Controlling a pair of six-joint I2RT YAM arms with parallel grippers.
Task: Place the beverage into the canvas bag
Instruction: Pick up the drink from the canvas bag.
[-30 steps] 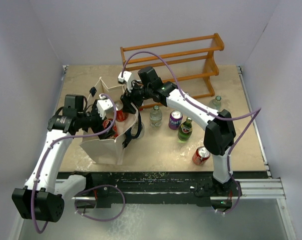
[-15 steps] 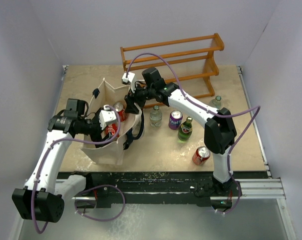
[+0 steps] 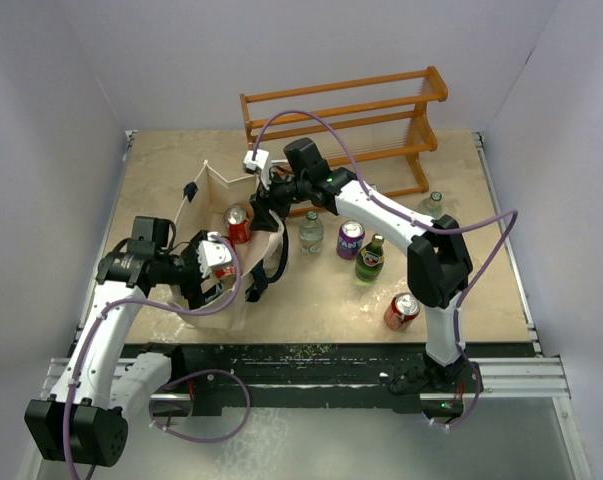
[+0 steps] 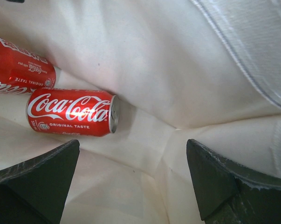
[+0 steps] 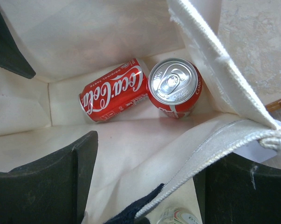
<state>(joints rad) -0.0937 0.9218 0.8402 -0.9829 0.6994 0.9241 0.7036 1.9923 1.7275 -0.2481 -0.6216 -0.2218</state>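
Inside the canvas bag (image 4: 168, 65), my left gripper (image 4: 133, 144) gapes fully, empty, near the Coca-Cola can (image 4: 70, 112) lying on the bag's floor. My right gripper (image 5: 149, 156) stands apart astride the far-right rim; I cannot tell whether it touches the cloth. A second can (image 4: 17, 65) is cut off at left.

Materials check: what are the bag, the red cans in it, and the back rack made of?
Canvas bag: cream woven cloth, matte; weave and stitched hem show. Red cans: glossy printed metal, probably aluminium; bare silver pull-tab top. Rack: looks like orange-brown varnished wood, though grain isn't resolvable.
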